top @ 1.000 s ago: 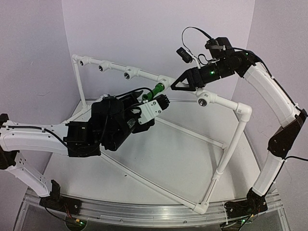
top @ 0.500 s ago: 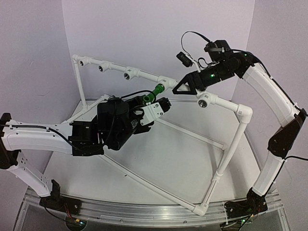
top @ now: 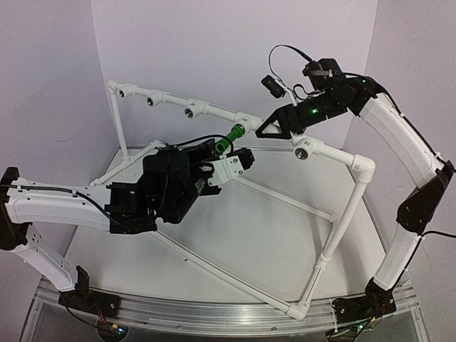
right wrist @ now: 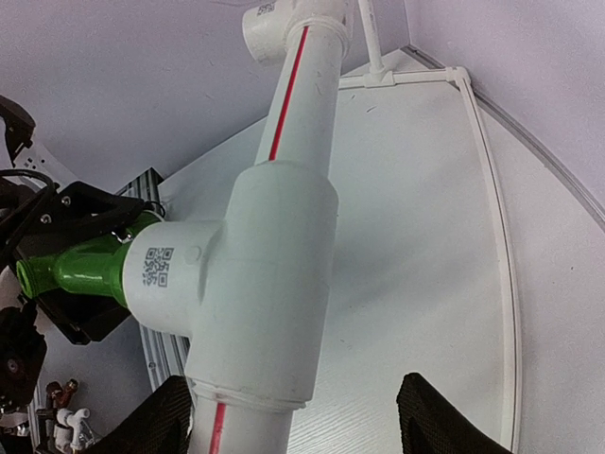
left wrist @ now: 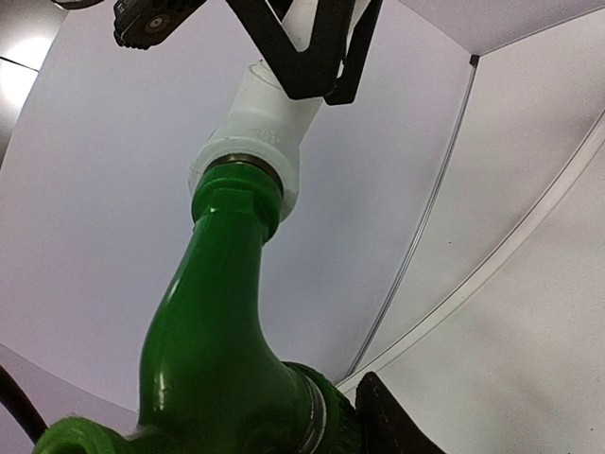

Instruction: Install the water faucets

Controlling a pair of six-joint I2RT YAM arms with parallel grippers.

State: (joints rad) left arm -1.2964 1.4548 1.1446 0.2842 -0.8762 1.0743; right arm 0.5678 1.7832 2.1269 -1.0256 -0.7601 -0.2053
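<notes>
Left end effector (top: 242, 158) | grip unclear | green faucet (left wrist: 217, 322) by its fingers, seated in tee (left wrist: 265, 123)

A white table (top: 271, 235) carries a white pipe frame (top: 214, 267), whose bottom pipes lie flat on the tabletop and whose posts rise from the middle of the side pipes. In front of the frame, a metal rail (top: 214, 312) runs along the table's near edge, holding the black arm bases (top: 84, 296)

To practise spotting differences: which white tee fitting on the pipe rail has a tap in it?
The fourth tee fitting from the left: a green tap sticks out of its opening, while the other four show bare dark holes.
</notes>
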